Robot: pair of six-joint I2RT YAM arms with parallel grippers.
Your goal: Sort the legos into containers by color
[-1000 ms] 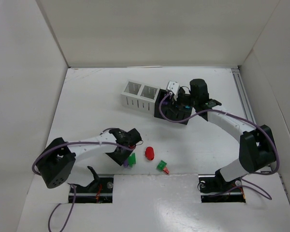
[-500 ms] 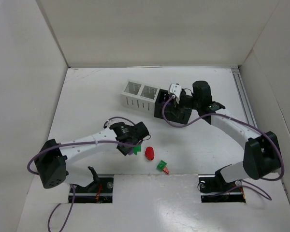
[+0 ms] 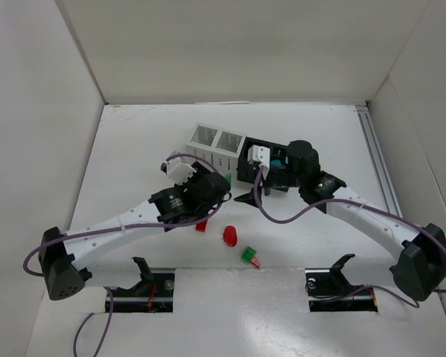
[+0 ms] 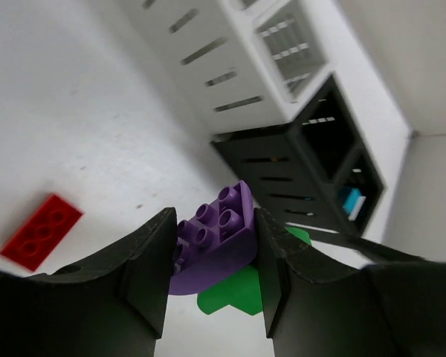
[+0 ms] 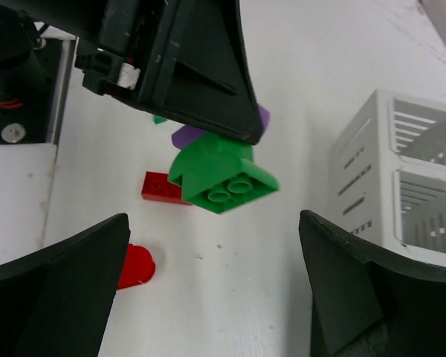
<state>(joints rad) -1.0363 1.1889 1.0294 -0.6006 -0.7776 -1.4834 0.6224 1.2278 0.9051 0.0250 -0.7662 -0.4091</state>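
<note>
My left gripper [image 4: 212,223] is shut on a purple lego [image 4: 221,236], and a green lego [image 4: 245,291] hangs stuck beneath it. In the top view the left gripper [image 3: 218,184] hovers just in front of the containers, white cups [image 3: 215,145] beside black cups [image 3: 251,152]. A teal piece [image 4: 349,199] lies in a black cup [image 4: 312,160]. My right gripper [image 5: 215,297] stands wide open and empty, facing the green lego [image 5: 223,178] from the black-cup side [image 3: 247,182]. A red brick [image 3: 201,225], a red oval [image 3: 230,236] and a small green and red pair [image 3: 250,256] lie on the table.
White walls [image 3: 44,111] enclose the table on three sides. The right arm [image 3: 357,212] crosses in front of the black cups and hides part of them. Both arm bases sit at the near edge [image 3: 230,286].
The left arm lifted the purple lego with the green one attached and carried it back toward the containers, uncovering a red brick. The right gripper opened wide and swung left from the black cups.
</note>
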